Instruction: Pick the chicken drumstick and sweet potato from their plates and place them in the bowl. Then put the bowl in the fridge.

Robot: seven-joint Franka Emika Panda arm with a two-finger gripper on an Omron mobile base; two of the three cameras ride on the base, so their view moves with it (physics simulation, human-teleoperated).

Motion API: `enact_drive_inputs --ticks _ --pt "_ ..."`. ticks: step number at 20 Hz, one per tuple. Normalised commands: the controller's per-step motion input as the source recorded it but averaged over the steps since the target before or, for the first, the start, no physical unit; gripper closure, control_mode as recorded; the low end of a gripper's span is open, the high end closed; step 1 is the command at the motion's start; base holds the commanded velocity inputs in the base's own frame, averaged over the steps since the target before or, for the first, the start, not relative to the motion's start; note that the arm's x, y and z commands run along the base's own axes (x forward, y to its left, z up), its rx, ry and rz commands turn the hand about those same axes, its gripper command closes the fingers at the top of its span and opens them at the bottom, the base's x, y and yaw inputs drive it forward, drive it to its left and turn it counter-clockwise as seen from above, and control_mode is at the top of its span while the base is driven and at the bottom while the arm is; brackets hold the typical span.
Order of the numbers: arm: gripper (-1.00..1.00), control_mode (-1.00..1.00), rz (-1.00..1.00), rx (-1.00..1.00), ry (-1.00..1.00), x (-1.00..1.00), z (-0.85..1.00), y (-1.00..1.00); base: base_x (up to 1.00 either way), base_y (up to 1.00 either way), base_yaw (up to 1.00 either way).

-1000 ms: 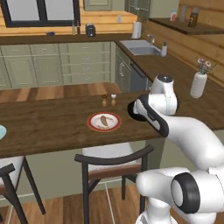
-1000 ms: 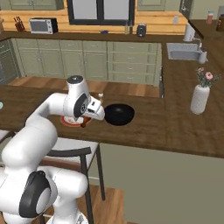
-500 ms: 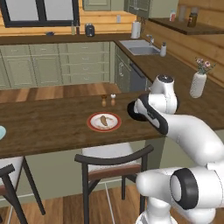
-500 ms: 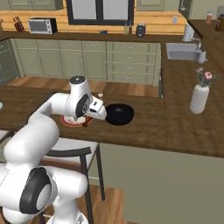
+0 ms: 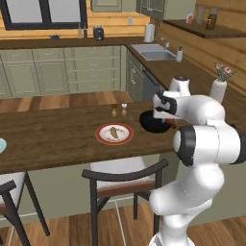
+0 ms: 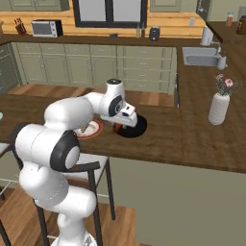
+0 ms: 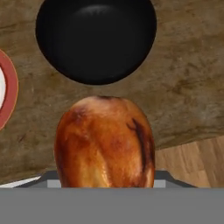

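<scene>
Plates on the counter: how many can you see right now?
2. The red-rimmed plate sits left of the black bowl, holding the sweet potato. A light blue plate peeks in at the left base view's left edge. None appears hidden.

My drumstick [image 7: 105, 142] gleams reddish-brown beside the glossy black bowl [image 7: 96, 39] and a red-rimmed cream plate [image 5: 114, 134].

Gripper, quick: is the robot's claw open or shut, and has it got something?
Gripper: shut on the chicken drumstick, carried above the counter near the empty black bowl.
</scene>
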Motion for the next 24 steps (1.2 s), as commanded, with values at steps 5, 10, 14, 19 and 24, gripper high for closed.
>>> enact_drive_inputs --ticks 5,10,14,19,24 --pt "1.00 -1.00 0.00 -0.01 0.19 0.83 -0.45 -0.29 0.00 0.00 0.00" --pt "1.00 -1.00 0.00 -0.03 0.00 0.56 -0.25 0.04 0.00 0.00 0.00" --pt "1.00 -1.00 0.00 -0.02 -0.03 0.67 -0.63 0.01 0.00 0.00 0.00" --pt "1.00 -1.00 0.00 0.00 -0.03 0.60 -0.51 0.00 0.00 0.00 0.00" --pt "1.00 -1.00 0.00 0.00 0.00 0.14 -0.29 0.00 0.00 0.00 0.00"
